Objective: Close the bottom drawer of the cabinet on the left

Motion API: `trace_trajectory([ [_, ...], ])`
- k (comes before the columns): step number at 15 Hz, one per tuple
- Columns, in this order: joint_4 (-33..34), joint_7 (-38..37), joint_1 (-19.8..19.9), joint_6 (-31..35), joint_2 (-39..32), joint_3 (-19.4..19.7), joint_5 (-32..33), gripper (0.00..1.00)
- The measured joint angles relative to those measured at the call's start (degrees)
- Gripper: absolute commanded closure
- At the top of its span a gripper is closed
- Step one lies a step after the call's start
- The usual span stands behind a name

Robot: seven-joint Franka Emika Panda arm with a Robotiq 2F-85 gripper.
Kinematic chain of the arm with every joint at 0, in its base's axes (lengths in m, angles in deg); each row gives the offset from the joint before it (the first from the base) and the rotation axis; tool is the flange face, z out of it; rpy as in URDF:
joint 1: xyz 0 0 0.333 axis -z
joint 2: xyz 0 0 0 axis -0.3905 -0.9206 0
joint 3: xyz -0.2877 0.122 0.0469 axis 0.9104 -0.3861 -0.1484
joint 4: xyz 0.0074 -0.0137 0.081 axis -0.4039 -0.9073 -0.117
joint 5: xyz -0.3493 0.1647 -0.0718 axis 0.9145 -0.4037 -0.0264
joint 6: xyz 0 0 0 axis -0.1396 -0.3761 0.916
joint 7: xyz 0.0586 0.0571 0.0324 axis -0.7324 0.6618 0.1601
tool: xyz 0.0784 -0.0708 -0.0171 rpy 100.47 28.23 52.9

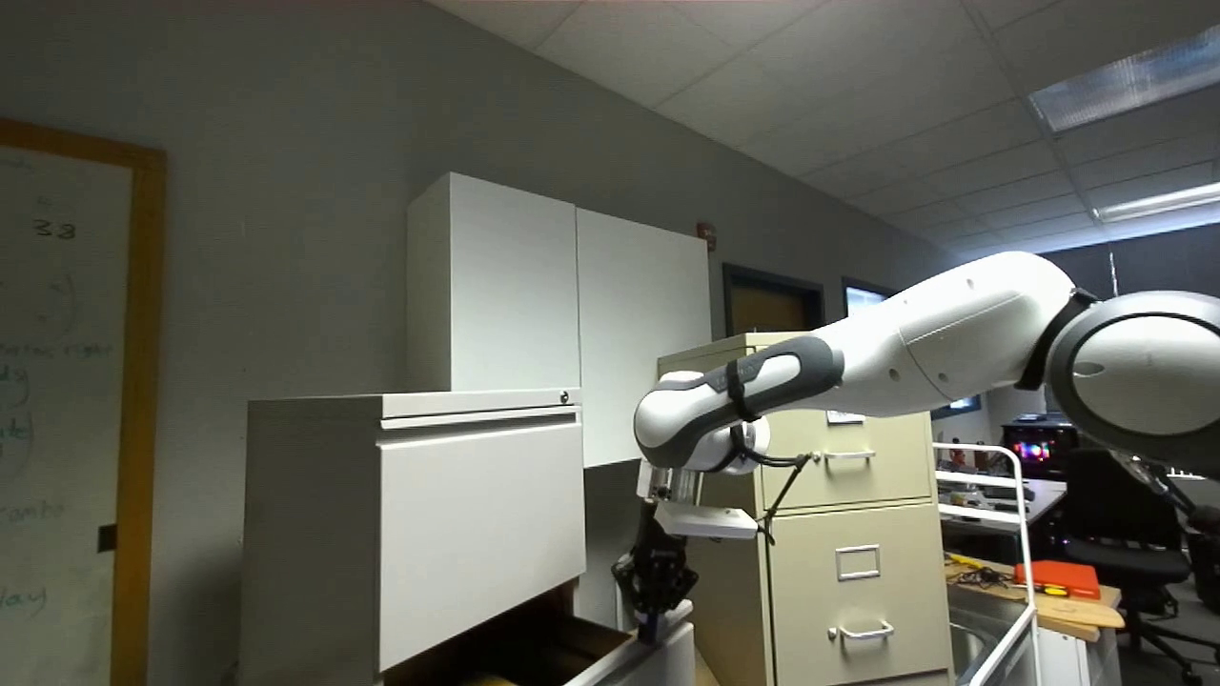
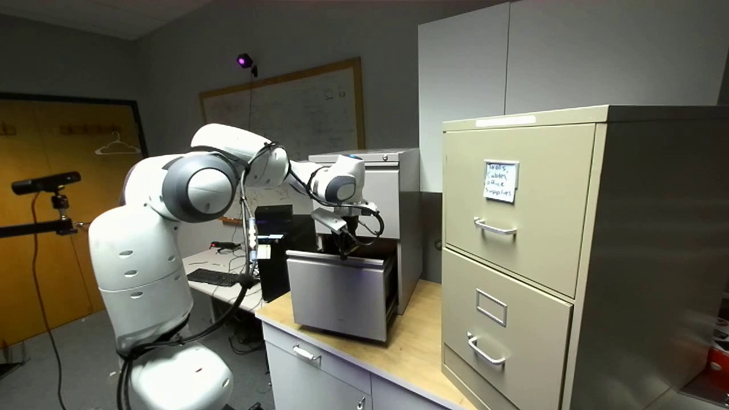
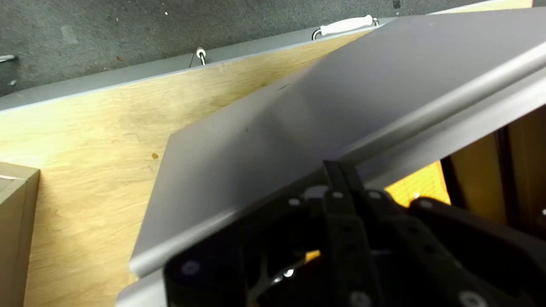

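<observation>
The cabinet (image 1: pixel 310 534) is pale grey-white and boxy; it also shows in an exterior view (image 2: pixel 409 228). Its bottom drawer (image 2: pixel 339 296) stands pulled well out below the big plain upper front. The drawer's front also shows at the lower edge of an exterior view (image 1: pixel 658 659) and large in the wrist view (image 3: pixel 264 140). Its inside is dark brownish, with a yellow item inside. My gripper (image 3: pixel 341 165) is shut with its black fingers together and nothing between them. It points down at the drawer front's top lip, in both exterior views (image 1: pixel 648 629) (image 2: pixel 343 254). Whether the fingertips touch the lip is unclear.
A beige filing cabinet (image 2: pixel 512 216) with handled drawers stands beside the cabinet on the wooden counter (image 2: pixel 418 310). A white two-door cupboard (image 1: pixel 510 286) hangs behind. A black computer case (image 2: pixel 285 245) and a keyboard (image 2: pixel 213 277) are on a desk beyond the drawer.
</observation>
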Motion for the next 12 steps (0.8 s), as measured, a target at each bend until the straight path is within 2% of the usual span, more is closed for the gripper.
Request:
trace_trajectory([
  [7,8.3,-3.7,-1.9,0.0,-7.1,-1.2,-0.1,1.00],
  [12,10.4,-3.6,0.7,0.0,-6.6,1.1,-0.5,1.00],
])
